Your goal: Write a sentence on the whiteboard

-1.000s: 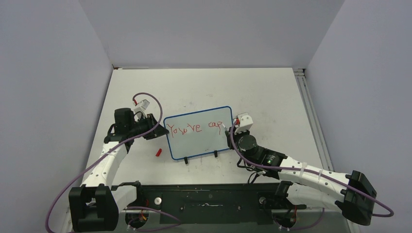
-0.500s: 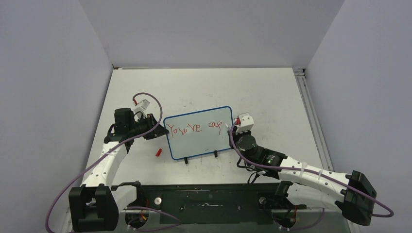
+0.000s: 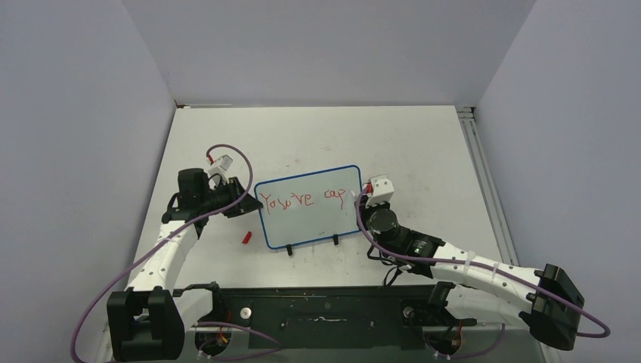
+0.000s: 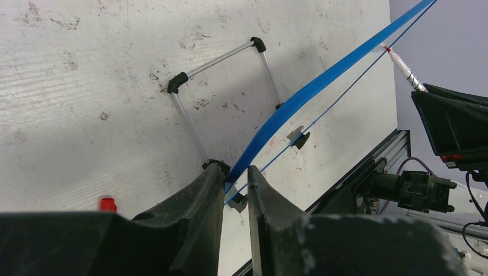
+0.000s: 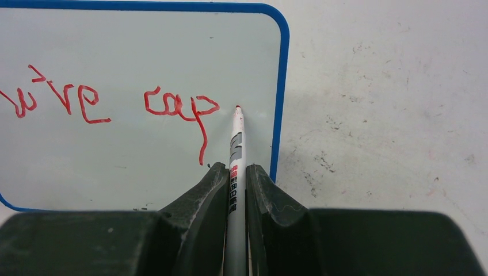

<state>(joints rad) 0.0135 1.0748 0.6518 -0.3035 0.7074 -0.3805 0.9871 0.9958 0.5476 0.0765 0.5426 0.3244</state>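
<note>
Clamped in right gripper (image 5: pixel 235 170): marker (image 5: pixel 236 135), tip on whiteboard (image 5: pixel 115 155) just beyond sentence (image 5: pixel 202 137) ending "cap"; left gripper (image 4: pixel 236 173) pinching blue frame (image 4: pixel 311 92).

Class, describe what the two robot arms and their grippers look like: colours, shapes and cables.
The left arm and right arm have white tubular links joined by black housings. A purple cable trails along each. A small white box sits at each wrist. The left gripper and right gripper have matt black, tapered fingers.
</note>
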